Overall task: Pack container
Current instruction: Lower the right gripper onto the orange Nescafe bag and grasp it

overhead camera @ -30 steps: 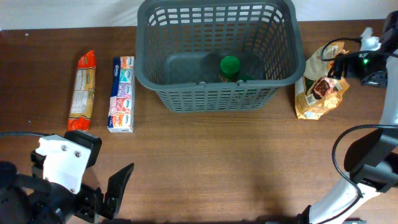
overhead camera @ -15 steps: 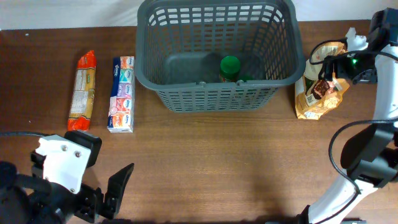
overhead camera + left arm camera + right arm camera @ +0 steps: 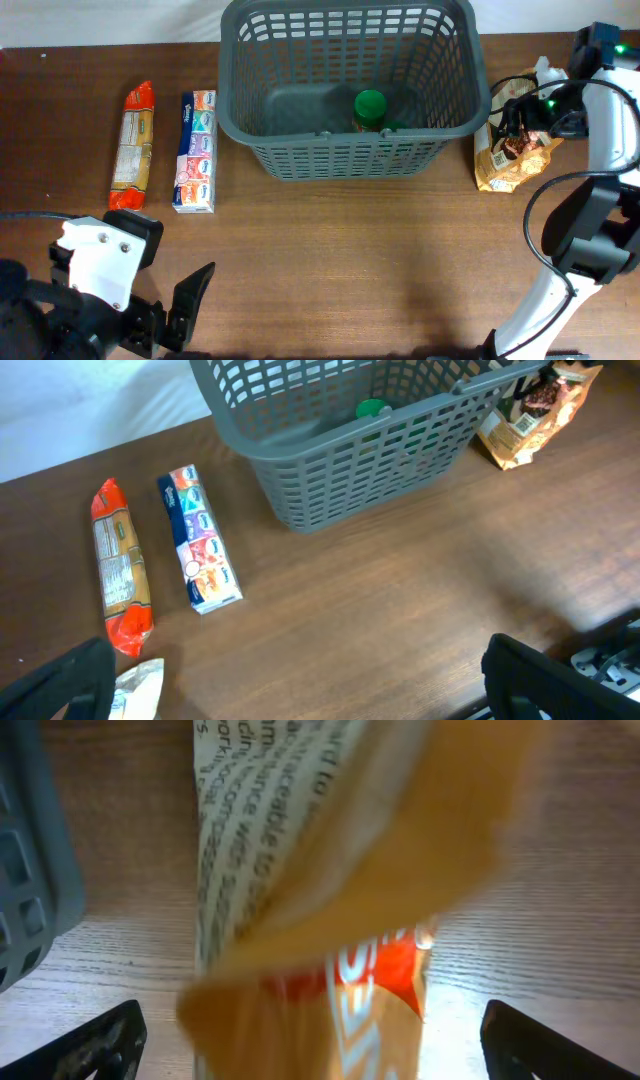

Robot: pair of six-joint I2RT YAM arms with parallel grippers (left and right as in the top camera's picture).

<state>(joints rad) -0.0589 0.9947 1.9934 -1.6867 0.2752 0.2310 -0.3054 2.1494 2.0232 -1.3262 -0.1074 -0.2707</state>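
Just a jar [image 3: 370, 103] stood in the container [image 3: 350, 160]. Right gripper [image 3: 320, 1045] gaped around the bag [image 3: 508, 168] beneath it (nothing gripped); left gripper [image 3: 300, 695] was wide too, with pasta [image 3: 133, 150] and tissues [image 3: 195, 150] ahead, unpacked.

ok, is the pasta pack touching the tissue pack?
Apart. The overhead view shows a strip of table between the pasta pack and the tissue pack.

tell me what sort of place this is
Most likely a robot lab bench staged for a packing trial: a wooden table bearing a grey basket, packaged goods such as the tissue pack set out beside it, and the left arm and right arm at its sides.
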